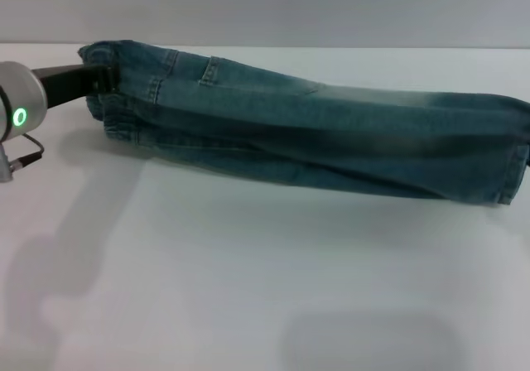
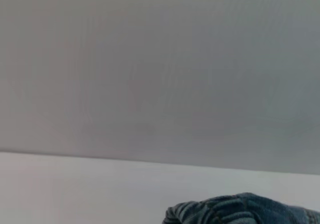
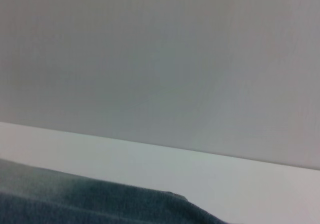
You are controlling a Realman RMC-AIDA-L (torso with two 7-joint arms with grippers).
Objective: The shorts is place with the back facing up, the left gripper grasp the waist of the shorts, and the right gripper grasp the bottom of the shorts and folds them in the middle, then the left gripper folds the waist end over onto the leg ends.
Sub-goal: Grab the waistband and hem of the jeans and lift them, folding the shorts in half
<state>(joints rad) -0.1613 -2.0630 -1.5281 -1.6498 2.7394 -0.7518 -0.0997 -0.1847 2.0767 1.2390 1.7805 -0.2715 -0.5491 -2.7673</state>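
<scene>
The blue denim shorts stretch across the white table, folded lengthwise into a long band, back pocket up. My left gripper is at the far left, its black fingers shut on the waist. The leg ends reach the right edge of the head view, where only a dark sliver of my right gripper shows. A bunched piece of denim appears in the left wrist view. Smooth denim fills the near part of the right wrist view.
A grey wall rises behind the table's far edge. Bare white tabletop lies in front of the shorts, with soft shadows of the arms on it.
</scene>
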